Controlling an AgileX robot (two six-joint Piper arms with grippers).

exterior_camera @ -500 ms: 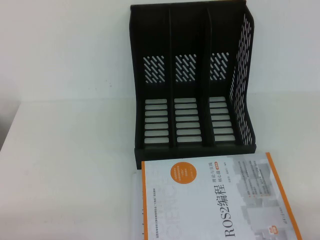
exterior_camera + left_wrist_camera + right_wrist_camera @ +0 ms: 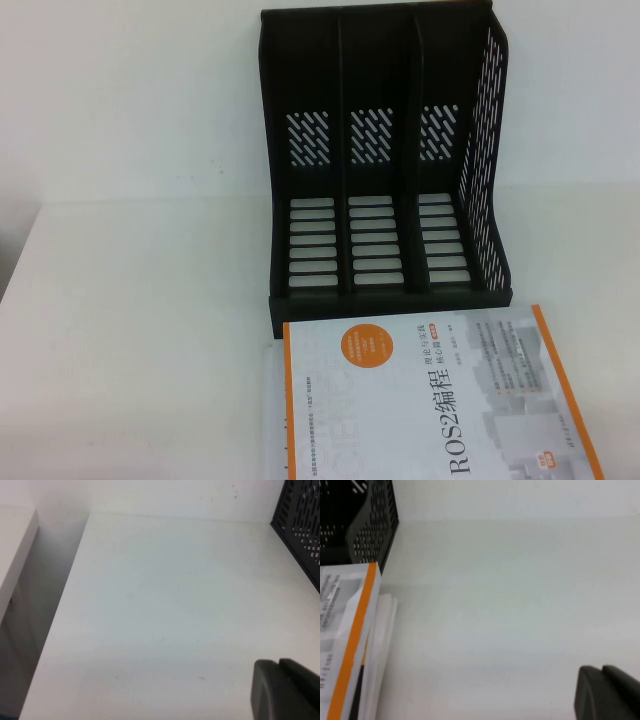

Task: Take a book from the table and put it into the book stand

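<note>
Lying unmoved since a moment ago on the white bench point(image 2: 130, 330) just before the empty black stand point(image 2: 380, 160), book point(image 2: 430, 400) untouched, left pincer point(image 2: 287, 690) closed over bare bench, right pincer point(image 2: 610, 692) beside the book, grip unclear, task unstarted.

Plain white wall point(image 2: 130, 90) behind; second white surface point(image 2: 15, 545) alongside, shadowed gap between; even light.

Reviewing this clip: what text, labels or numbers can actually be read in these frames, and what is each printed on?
"ROS2": black title on the book cover, followed by large Chinese characters.
Smaller Chinese lines beside the title: too small to read.
Orange panel and small orange badge on the cover: print unreadable.
Book stand, table: no text.
</note>
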